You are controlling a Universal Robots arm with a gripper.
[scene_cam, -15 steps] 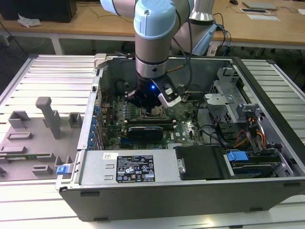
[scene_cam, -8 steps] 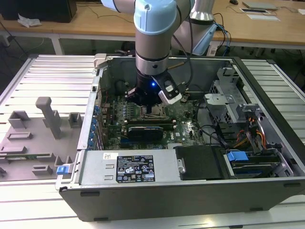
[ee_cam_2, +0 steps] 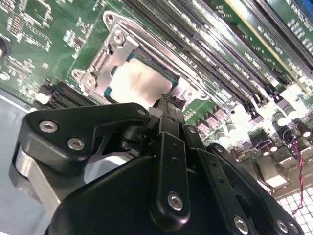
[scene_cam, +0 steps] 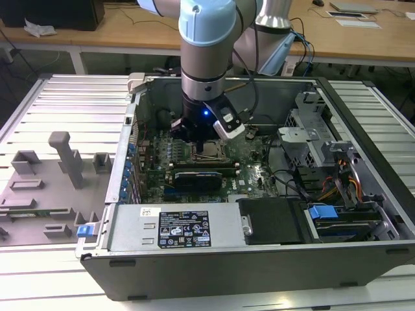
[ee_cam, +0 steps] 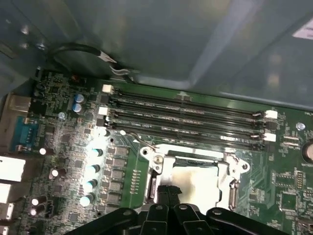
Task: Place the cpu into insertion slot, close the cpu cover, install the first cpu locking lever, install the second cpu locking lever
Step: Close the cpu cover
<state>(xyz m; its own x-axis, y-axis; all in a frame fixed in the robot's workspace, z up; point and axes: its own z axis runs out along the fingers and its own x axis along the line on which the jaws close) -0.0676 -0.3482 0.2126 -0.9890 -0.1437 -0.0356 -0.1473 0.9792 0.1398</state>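
The cpu (ee_cam_2: 139,81), a pale square top, lies in the insertion slot (ee_cam: 195,178) on the green motherboard. The cpu cover (ee_cam_2: 102,61), a steel frame plate, lies flat around the chip, also seen as the cpu cover (ee_cam: 229,171) in the first wrist view. A thin wire locking lever (ee_cam: 139,142) sticks out past one corner of the socket. My gripper (ee_cam_2: 168,100) hangs just over one edge of the socket with its black fingers pressed together; I see nothing between them. In the exterior view the gripper (scene_cam: 200,141) reaches down inside the open computer case, above the socket (scene_cam: 211,151).
Long black memory slots (ee_cam: 186,115) run beside the socket. A row of capacitors (ee_cam: 93,169) stands on its other side. A long black card (scene_cam: 198,176) lies nearer the case front. The case wall (scene_cam: 194,227), drive bay (scene_cam: 305,139) and cables (scene_cam: 343,188) hem the arm in.
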